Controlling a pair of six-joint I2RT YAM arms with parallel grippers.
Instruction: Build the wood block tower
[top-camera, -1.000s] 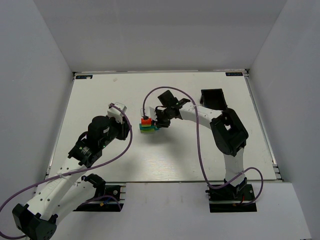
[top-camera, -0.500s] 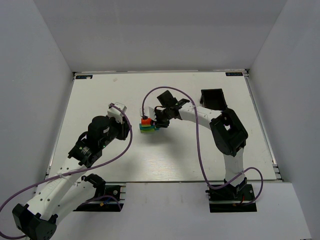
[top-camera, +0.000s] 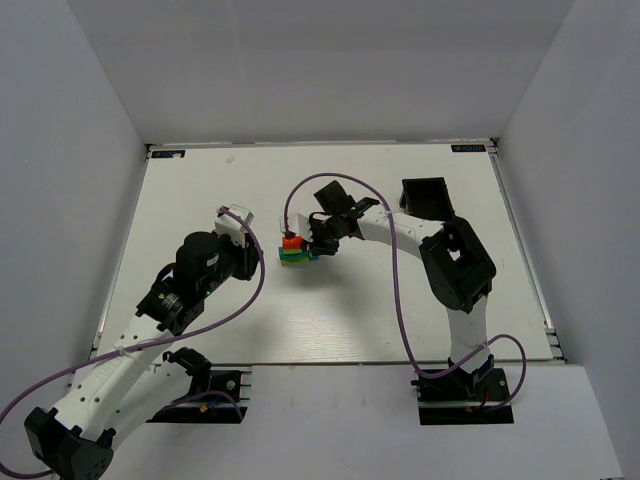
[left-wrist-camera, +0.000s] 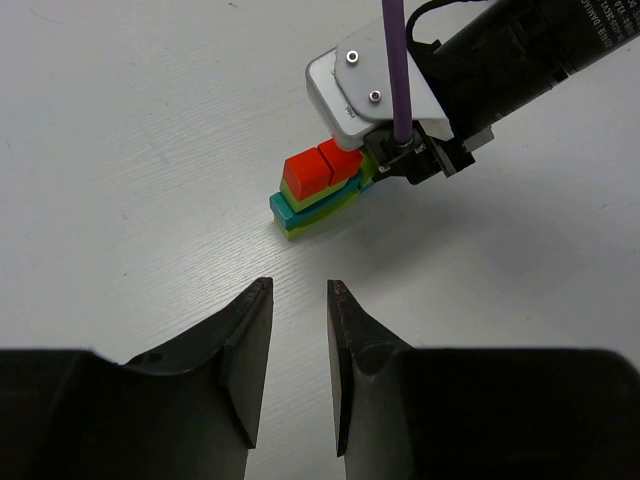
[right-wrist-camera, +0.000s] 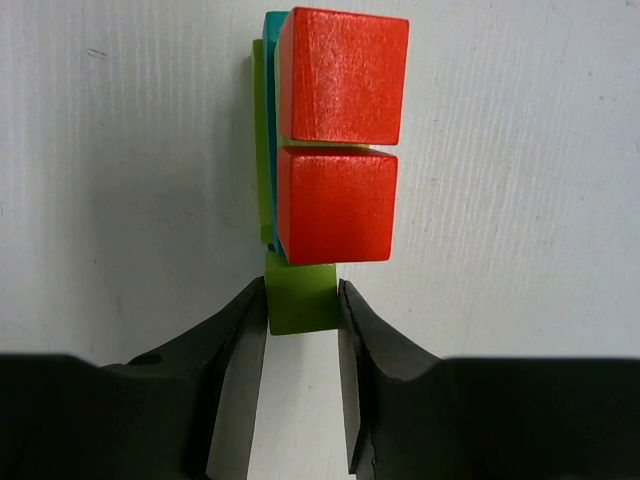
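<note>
The wood block tower (top-camera: 293, 251) stands mid-table: lime-green and teal flat bars (left-wrist-camera: 300, 212) with two red cubes (left-wrist-camera: 322, 168) on top. In the right wrist view the red cubes (right-wrist-camera: 340, 140) sit side by side above the teal and lime bars (right-wrist-camera: 262, 140). My right gripper (right-wrist-camera: 302, 285) is shut on the near end of a lime-green bar (right-wrist-camera: 302, 300) under the cubes; it also shows in the top view (top-camera: 318, 245) and in the left wrist view (left-wrist-camera: 400, 150). My left gripper (left-wrist-camera: 298, 288) is open and empty, just short of the tower, well above the table (top-camera: 262, 262).
A black rectangular bin (top-camera: 425, 195) stands at the back right, behind the right arm. A purple cable (top-camera: 300, 195) loops above the tower. White walls close in the table (top-camera: 330, 320) on three sides.
The right gripper and the top of the stack have barely moved. The left arm has not moved.
</note>
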